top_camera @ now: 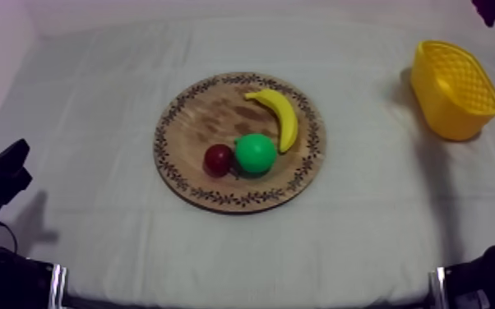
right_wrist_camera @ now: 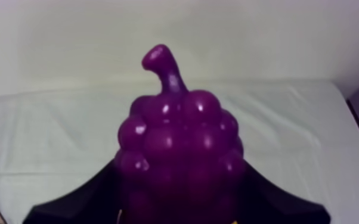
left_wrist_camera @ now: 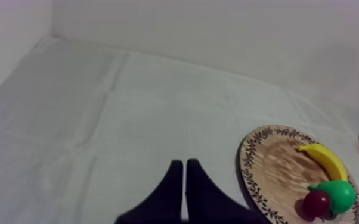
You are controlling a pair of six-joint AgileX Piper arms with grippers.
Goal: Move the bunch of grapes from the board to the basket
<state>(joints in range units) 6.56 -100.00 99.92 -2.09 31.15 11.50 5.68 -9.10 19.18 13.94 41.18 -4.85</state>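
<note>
Right wrist view: bunch of grapes [right_wrist_camera: 179, 155] gripped by the right gripper [right_wrist_camera: 179, 205], one black finger [right_wrist_camera: 68, 205] on each side. The fingertips are hidden behind the bunch, and its lower end is cut off by the frame edge. Its long axis runs in line with the gripper. The stem end points away from the fingers, and the stem itself hooks over to one side. Grey-white cloth [right_wrist_camera: 289, 119] lies behind it. A sliver of patterned rim shows beside one finger, too little to say more.

Top view: the grapes are a dark purple scrap in the upper right corner of the frame, mostly cut off, just beyond the yellow basket [top_camera: 452, 115] at upper right. Cannot tell whether the bunch is over the basket or beside it.

The wooden board [top_camera: 193, 123] sits at frame centre. The banana [top_camera: 282, 117] lies on its upper right part. The pear [top_camera: 256, 153] and small red fruit [top_camera: 218, 159] touch side by side at lower centre, and the banana's lower end is right against the pear.

Left wrist view: left gripper [left_wrist_camera: 185, 173] fingers pressed together in a narrow wedge with nothing between them, over bare cloth near the board's rim. Past the board the basket is a yellow edge, cut off. In the top view the left arm [top_camera: 0, 177] sits low at lower left — dark, hard to make out.
</note>
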